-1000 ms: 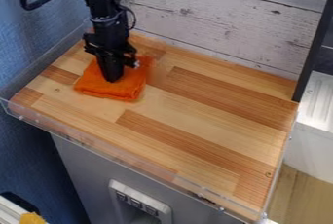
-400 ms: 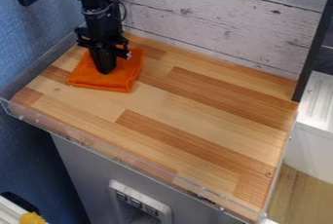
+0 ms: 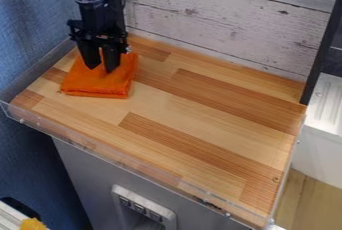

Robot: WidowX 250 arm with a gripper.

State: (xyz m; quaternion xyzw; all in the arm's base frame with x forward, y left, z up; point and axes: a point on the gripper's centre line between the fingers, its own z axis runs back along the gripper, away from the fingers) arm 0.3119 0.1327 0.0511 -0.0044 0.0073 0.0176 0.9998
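Cloth [image 3: 97, 85], orange and folded into a thick, roughly square pad, lies flat toward the far left of the wooden surface [image 3: 200, 116], with the black pincer [image 3: 101, 69] over its far half. The pincer points down, its two fingers moderately parted, orange showing between them and no fold visibly caught; whether the tips press on the fabric or sit just above it, I cannot tell. Closing from here could fail if the tips skim the top layer, since a flat pad offers little to pinch. A shallow bite might lift only one layer and let the fold fall open. If the tips bear down hard while the arm shifts sideways, the pad could skid over the smooth boards or bunch up, and toward the left it might ride against the low guard [image 3: 41, 69]. The fabric looks soft and matt, with a slightly fuzzy weave, rounded folds and a layered near edge, so it would likely sag once raised. Beneath it, pale and reddish wood strips run in straight bands to a clear, rigid lip [image 3: 127, 163] along the near side; weathered whitish planks [image 3: 227, 19], grained and knotted, stand behind.
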